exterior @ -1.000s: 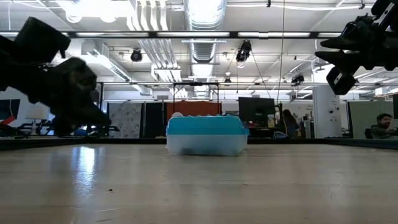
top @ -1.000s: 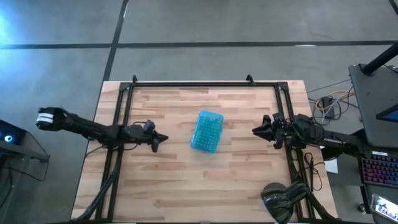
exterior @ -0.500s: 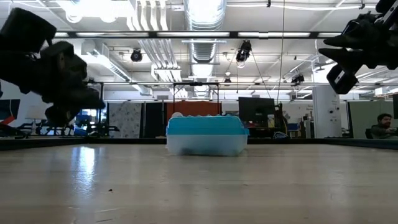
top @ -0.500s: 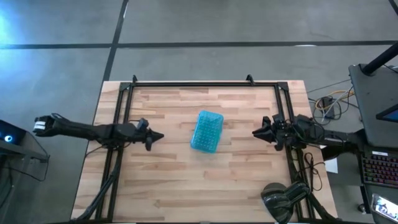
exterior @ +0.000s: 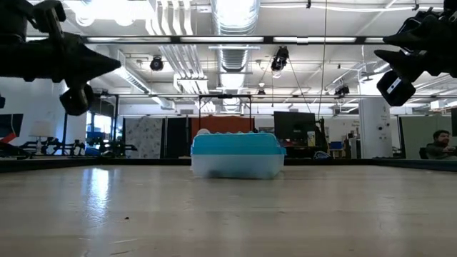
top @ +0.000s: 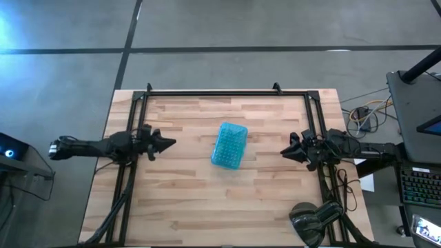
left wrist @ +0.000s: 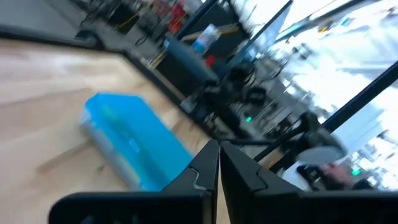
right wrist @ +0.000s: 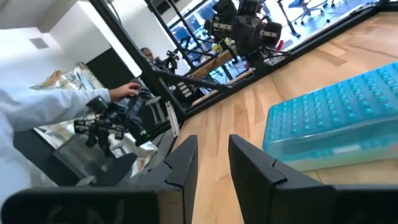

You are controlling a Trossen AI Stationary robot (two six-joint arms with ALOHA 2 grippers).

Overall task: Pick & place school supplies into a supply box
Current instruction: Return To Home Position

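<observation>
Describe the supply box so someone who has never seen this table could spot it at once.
On the wooden table, near its middle, between the left gripper and the right gripper and touching neither, lies the supply box. It is a small closed rectangular case, bumpy teal top over a clear base; that teal sets it apart from the dark arms beside it.

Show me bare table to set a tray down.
Widest bare patch of the wooden table: between the closed teal plastic supply box and the edge opposite the black frame rail. Narrower strip: between box and rail. Crowded: either side, where left gripper and right gripper hover.
</observation>
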